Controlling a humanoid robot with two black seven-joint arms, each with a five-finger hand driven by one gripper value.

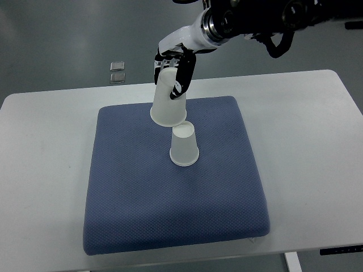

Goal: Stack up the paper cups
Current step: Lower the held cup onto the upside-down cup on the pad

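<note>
Even, bright overhead light, soft faint shadows, sharp focus, no glare.

1. The right hand is built with a white shell over the back and black fingers carrying white segments.
2. A polished silver ring is fitted at the wrist.
3. The forearm is finished in glossy black, with rounded housings.
4. A black cable loop is routed beneath the forearm.

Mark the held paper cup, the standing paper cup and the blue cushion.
White paper cup held by the right hand (168, 107), top view: its side wall.
Upside-down white paper cup (184, 146), top view: side wall.
Blue fabric cushion (130, 192), top view: bare surface.
</note>
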